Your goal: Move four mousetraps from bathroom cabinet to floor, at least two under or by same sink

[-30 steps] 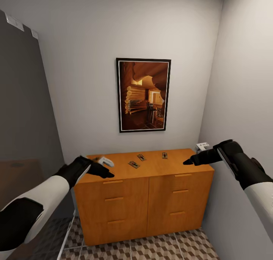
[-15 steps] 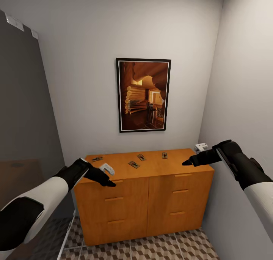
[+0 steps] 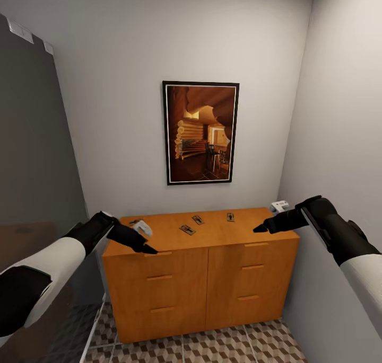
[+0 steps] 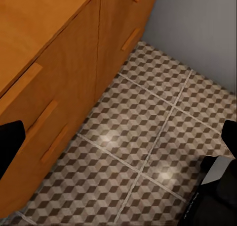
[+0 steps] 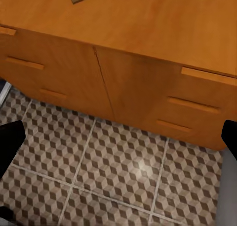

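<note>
I hold both arms over the cabinet [image 3: 201,267], left gripper [image 3: 139,245] and right gripper [image 3: 263,227] with fingers spread wide, near the mousetraps [image 3: 197,220] on top.

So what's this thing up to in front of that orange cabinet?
The robot faces the cabinet with an arm raised at each side. Four small mousetraps lie on its flat top: one at the back left, two in the middle, one further right. The left gripper hovers at the top's front left corner, the right gripper over its right end. Both are open and empty; nothing has been picked up yet.
</note>
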